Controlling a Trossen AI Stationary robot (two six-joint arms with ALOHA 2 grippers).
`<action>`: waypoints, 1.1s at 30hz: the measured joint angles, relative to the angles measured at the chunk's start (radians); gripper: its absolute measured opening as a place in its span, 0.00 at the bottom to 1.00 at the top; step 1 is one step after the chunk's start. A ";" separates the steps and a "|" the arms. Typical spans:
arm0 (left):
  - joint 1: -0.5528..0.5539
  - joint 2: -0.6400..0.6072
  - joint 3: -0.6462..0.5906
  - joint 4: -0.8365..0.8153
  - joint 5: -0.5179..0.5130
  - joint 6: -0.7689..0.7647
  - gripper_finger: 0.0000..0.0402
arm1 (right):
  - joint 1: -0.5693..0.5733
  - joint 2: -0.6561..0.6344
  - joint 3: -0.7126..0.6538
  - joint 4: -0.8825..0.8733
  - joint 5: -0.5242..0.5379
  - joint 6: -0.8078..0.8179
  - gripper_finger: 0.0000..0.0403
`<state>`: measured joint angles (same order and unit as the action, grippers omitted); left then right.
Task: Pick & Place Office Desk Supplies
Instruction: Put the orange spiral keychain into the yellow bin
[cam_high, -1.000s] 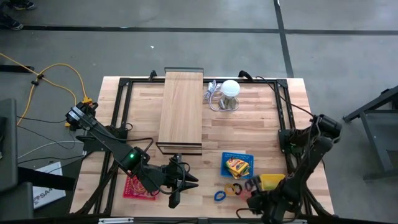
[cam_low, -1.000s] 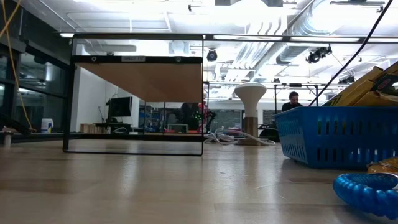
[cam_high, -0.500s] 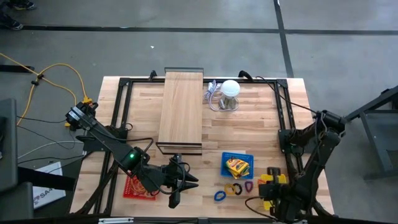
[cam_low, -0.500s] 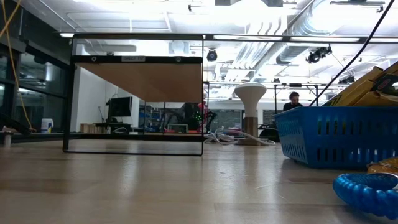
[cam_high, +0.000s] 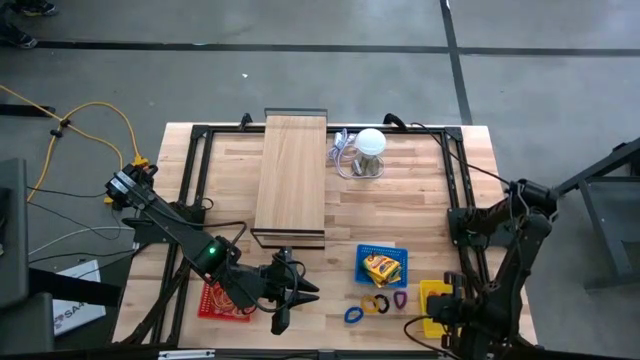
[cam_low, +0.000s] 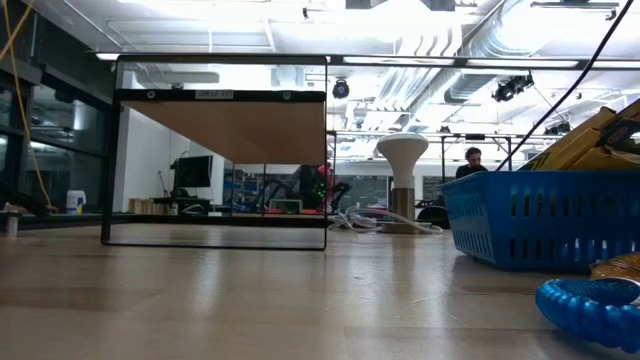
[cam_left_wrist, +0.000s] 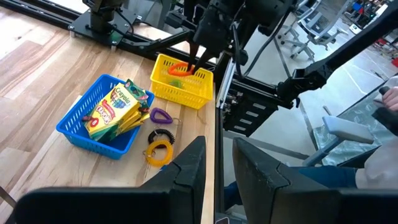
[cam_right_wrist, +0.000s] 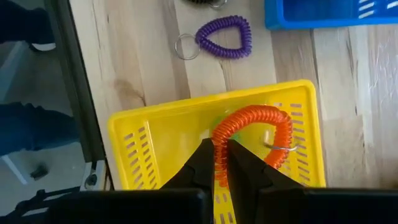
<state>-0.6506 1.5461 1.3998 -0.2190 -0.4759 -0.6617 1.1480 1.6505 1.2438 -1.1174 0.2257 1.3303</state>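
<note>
My right gripper (cam_right_wrist: 221, 149) is shut on an orange coil clip (cam_right_wrist: 261, 118) over the yellow basket (cam_right_wrist: 137, 149) at the table's near right (cam_high: 432, 298). The left wrist view shows that gripper (cam_left_wrist: 194, 61) from the side, with the clip (cam_left_wrist: 179, 70) down at the basket's rim (cam_left_wrist: 186, 93). A blue basket (cam_high: 382, 265) holds yellow-orange printed packs (cam_left_wrist: 115, 109). Purple (cam_left_wrist: 160, 115), black (cam_left_wrist: 160, 134) and yellow (cam_left_wrist: 158, 151) coil clips lie flat on the table beside it, and a blue one (cam_high: 352, 315) lies closer to the near edge. My left gripper (cam_high: 287, 303) waits open near the table's near edge. My right gripper pinches the orange coil clip at one end of its loop (cam_right_wrist: 219, 140) between both fingers, coming from above and pointing down. The loop hangs below the fingers inside the yellow basket. Whether it touches the basket floor cannot be told.
A red basket (cam_high: 222, 298) sits under my left arm. The long wooden board (cam_high: 292, 175) stands on a black frame at mid-table. A white round object with grey cable (cam_high: 368, 148) is near the far edge. Black rails (cam_high: 455, 200) run along the table's sides.
My right gripper has moved from beside the loose clips near the near edge toward the table's right and now hangs over the yellow basket, carrying the orange clip with it. The other clips stayed where they were.
</note>
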 joint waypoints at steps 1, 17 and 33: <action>0.000 0.000 0.000 0.000 0.000 0.000 0.19 | 0.002 0.007 0.000 0.001 -0.006 0.009 0.04; 0.000 0.000 0.000 0.000 0.000 0.000 0.19 | 0.004 0.042 -0.001 0.019 -0.070 0.062 0.04; 0.000 0.000 0.000 0.000 0.000 0.000 0.19 | 0.004 0.042 -0.001 0.018 -0.070 0.058 0.20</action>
<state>-0.6506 1.5463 1.4002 -0.2188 -0.4759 -0.6617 1.1522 1.6925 1.2427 -1.0992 0.1562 1.3879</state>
